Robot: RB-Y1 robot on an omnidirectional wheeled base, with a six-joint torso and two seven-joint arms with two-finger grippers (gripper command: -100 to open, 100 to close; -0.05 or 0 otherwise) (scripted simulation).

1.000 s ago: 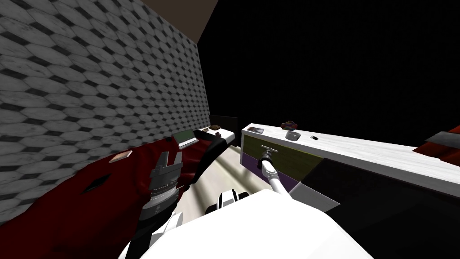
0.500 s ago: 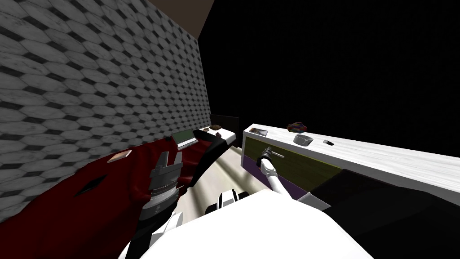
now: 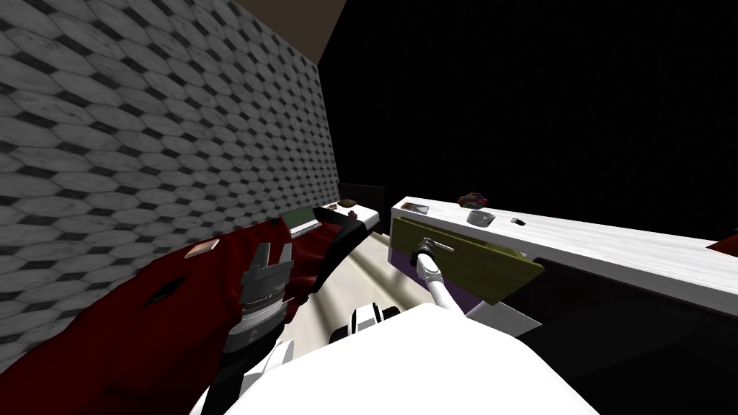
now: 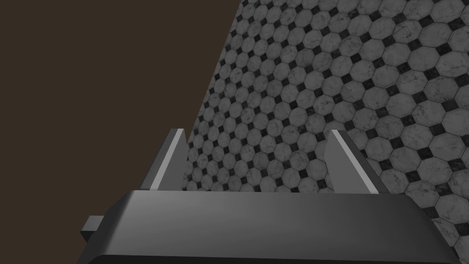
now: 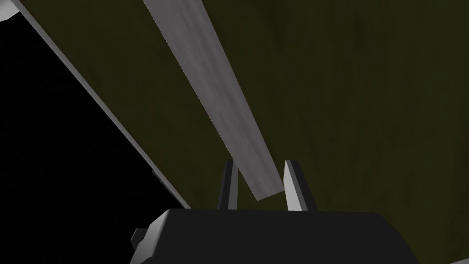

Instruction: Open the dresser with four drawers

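Note:
The dresser (image 3: 612,241) has a white top, an olive upper drawer (image 3: 476,266) and a purple drawer below it. The olive drawer front stands out from the dresser's face, partly pulled open. My right gripper (image 3: 427,249) is at its grey bar handle (image 3: 441,245). In the right wrist view the two fingers (image 5: 292,183) press the sides of the handle's end (image 5: 215,101), shut on it, with the olive front (image 5: 366,91) behind. My left gripper (image 3: 274,256) is held up over the red bed, open and holding nothing (image 4: 259,151).
A red bed (image 3: 144,317) with a laptop (image 3: 299,220) lies along the tiled wall to my left. A pale floor strip (image 3: 360,281) runs between bed and dresser. A bowl (image 3: 479,216), a toy (image 3: 472,199) and small items sit on the dresser top. A black area lies beyond.
My right gripper has closed on the drawer handle. The olive drawer front has come out from the dresser's face. The left arm has not moved.

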